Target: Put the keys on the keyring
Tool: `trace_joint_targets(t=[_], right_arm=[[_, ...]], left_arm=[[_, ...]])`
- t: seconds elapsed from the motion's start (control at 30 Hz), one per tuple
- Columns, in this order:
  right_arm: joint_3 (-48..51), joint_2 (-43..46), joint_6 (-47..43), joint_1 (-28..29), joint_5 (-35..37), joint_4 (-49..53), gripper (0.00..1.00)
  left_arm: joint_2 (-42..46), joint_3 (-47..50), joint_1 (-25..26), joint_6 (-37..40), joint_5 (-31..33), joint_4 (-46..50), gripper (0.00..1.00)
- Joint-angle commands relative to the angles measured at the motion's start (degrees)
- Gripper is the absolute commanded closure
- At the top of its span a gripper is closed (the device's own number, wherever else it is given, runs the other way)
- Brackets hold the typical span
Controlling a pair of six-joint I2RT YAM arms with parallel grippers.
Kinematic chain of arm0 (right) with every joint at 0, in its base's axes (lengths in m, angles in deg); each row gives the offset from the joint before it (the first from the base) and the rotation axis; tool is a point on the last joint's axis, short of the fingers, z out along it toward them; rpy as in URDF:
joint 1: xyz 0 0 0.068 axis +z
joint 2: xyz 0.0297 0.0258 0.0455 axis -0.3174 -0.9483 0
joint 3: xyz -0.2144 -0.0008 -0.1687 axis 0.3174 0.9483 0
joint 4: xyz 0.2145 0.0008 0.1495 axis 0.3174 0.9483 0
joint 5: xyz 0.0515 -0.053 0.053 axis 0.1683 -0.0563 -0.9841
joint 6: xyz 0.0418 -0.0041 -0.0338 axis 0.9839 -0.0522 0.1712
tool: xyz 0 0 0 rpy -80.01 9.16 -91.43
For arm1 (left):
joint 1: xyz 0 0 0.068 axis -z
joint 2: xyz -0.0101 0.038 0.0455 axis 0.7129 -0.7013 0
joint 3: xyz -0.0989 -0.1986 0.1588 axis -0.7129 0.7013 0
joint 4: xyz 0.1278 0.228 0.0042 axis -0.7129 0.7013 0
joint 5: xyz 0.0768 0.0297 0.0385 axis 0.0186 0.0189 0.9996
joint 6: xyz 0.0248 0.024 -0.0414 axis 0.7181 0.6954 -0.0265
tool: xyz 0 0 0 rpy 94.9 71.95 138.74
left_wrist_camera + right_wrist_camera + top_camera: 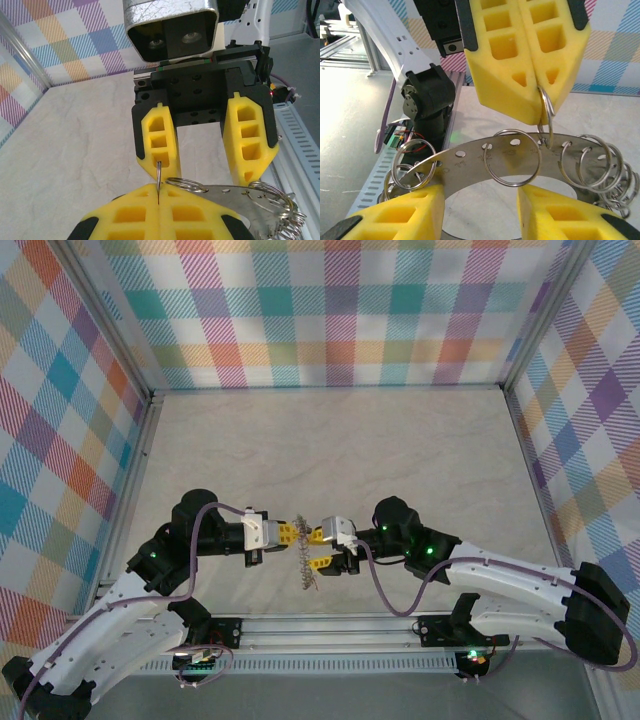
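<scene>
keyring [250,196] cut off lower right

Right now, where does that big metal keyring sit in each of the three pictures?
Top external: the keyring hangs edge-on, low centre.
Left wrist: bottom right, beside the shut left pincer.
Right wrist: a curved band across the lower middle.
Shared landmark: the left pincer, shut on the keyring.

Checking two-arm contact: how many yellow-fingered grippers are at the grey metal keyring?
2. The left gripper, fingers shut on a small wire loop of the grey metal keyring; the right gripper facing it, fingers open at the ring's flat band.
</scene>
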Motion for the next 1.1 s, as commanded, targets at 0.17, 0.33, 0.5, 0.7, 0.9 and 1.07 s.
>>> trace_joint_targets(t=[0.17, 0.33, 0.5, 0.7, 0.9, 1.07], right_arm=[[-1.98, -0.27, 0.95, -0.22, -3.50, -2.16, 0.57], [-2.24, -0.40, 1.69, -0.23, -3.86, -2.08, 0.57], [-1.41, -0.03, 2.77, -0.29, -3.08, -3.72, 0.57], [-0.88, 1.07, 3.83, -0.81, -3.07, -4.90, 0.58], [-0.39, 1.08, 4.89, -0.96, -3.64, -7.41, 0.62], [-0.82, 0.44, 4.99, -0.99, -4.33, -7.45, 0.67]], left_arm=[[-0.31, -0.76, 0.58, 0.08, -2.88, -3.49, 1.00], [0.18, -0.35, 0.58, -0.48, -4.16, -4.41, 1.00], [0.40, -0.41, 0.56, -0.49, -4.33, -4.32, 1.00], [0.49, -0.44, 0.58, -0.46, -4.45, -4.00, 1.00], [0.47, -0.45, 0.58, -0.50, -4.33, -3.88, 1.00], [0.57, -0.46, 0.58, -0.56, -3.97, -3.41, 1.00]])
